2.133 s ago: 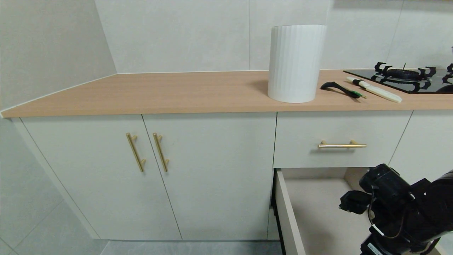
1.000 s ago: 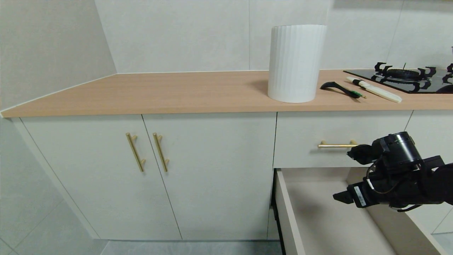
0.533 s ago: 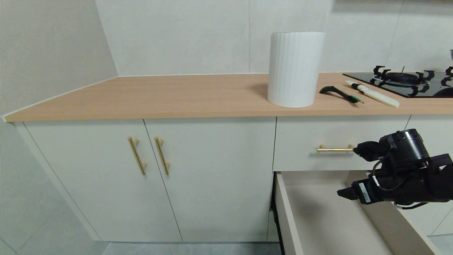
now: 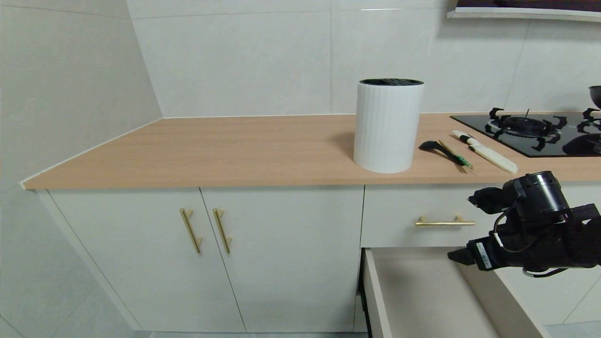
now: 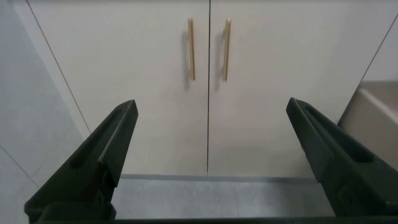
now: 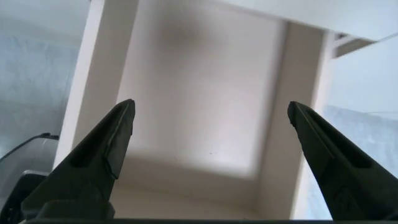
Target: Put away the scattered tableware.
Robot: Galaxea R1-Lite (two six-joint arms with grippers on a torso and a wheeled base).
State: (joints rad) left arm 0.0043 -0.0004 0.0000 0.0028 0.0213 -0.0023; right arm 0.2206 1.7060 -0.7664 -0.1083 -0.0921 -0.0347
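Raised over drawer (image 4: 375, 291), right claw (image 6: 210, 106) gapes below spoon (image 4: 441, 150).

kitchen: gas hob (image 4: 530, 130), cabinets (image 4: 211, 253)

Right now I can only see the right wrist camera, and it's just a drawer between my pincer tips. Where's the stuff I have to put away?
Observer: It's on the counter above the open drawer. A black spoon and a cream utensil lie there side by side.
Operator: Is anything else up there?
Observer: A tall white ribbed holder stands upright just left of the black spoon.
Operator: What's my other pincer doing?
Observer: The left pincer is open and faces two shut cabinet doors with gold handles.
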